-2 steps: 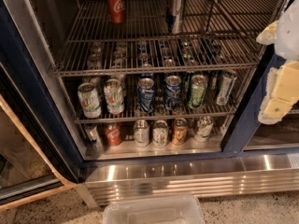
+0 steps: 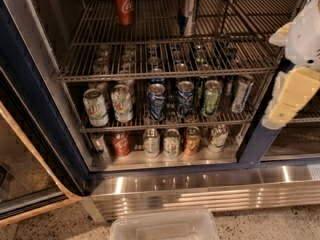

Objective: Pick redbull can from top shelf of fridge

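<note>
Right, we're sitting in the approach step. The gripper [image 2: 292, 91] is hanging at the right edge of the frame, outside the fridge [image 2: 200, 194] and well apart from the redbull can [image 2: 189, 11]. It's released, and nothing is showing in its hold. The can is standing upright at top centre, toward the back of the top shelf [image 2: 100, 44], w/ a red Coca-Cola can [image 2: 123, 4] off to its left, apart from it. Next, we're judging, the arm needs to travel up and left, in over the front rail. It should be meeting the slim can square so it isn't tipping on the wire bars.
</note>
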Available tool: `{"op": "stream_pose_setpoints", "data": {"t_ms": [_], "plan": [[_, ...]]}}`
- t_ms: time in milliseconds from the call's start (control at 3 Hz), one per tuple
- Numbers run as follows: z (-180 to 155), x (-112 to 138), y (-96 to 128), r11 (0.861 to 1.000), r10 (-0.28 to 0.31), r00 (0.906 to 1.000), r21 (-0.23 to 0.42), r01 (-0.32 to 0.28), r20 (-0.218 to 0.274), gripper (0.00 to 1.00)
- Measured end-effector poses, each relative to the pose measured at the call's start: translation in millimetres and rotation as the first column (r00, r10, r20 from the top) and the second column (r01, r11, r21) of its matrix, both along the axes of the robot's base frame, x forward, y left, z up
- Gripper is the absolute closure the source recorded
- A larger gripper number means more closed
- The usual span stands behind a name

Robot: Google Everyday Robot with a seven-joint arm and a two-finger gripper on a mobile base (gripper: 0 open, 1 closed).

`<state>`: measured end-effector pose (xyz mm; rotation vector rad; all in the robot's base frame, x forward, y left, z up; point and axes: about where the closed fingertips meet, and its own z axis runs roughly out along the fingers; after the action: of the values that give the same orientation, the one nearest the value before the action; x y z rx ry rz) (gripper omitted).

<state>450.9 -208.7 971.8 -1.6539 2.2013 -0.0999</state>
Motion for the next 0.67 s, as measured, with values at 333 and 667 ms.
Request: {"op": "stream_pose_setpoints", "data": {"t_ms": [333,667], "plan": [[-17.3,32.9,23.9,0.988,-0.012,0.9976,0.154,0.001,0.068,0.0],[-4.1,48.8,32.5,0.98,-0.03,0.9899,0.197,0.002,0.139,0.0]]}}
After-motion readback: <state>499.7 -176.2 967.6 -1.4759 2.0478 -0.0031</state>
